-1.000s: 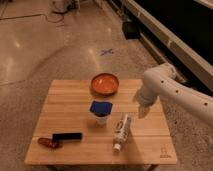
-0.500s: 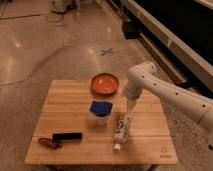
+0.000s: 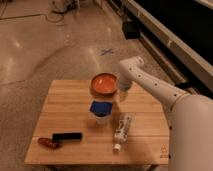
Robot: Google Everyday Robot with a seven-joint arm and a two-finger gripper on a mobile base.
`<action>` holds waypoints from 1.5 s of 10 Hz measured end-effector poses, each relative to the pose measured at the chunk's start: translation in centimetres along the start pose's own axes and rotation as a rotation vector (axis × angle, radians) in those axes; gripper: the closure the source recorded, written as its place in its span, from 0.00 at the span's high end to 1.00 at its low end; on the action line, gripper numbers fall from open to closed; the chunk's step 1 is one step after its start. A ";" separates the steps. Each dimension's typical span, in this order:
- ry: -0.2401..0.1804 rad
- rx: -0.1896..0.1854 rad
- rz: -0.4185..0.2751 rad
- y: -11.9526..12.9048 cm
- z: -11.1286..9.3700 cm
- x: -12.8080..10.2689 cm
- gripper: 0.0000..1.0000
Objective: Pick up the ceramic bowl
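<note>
ceramic bowl (image 3: 104,84): glossy orange-red, upright on the far part of the wooden tabletop (image 3: 65,107), close to the rear edge.
claw (image 3: 122,94): low, just right of the bowl's rim; open or closed, cannot tell; touching the bowl or not, cannot tell.
arm (image 3: 150,82): white, reaching in from the right, bent above the far edge.
cup (image 3: 100,111): white with a blue top, just in front of the bowl.
tube (image 3: 121,127): white, lying flat, right of the cup.
black bar (image 3: 67,136): lying flat, front left.
red-brown item (image 3: 49,143): beside the bar's left end.
</note>
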 end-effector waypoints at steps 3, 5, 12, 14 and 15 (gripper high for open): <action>-0.017 0.038 -0.028 -3.8 0.3 -1.2 0.65; -0.015 0.029 -0.035 -4.0 1.6 -1.1 0.65; 0.023 -0.023 -0.071 -3.5 6.6 -1.4 0.48; 0.027 -0.032 -0.091 -3.3 7.0 -1.9 0.28; 0.027 -0.035 -0.094 -3.2 7.1 -2.0 0.18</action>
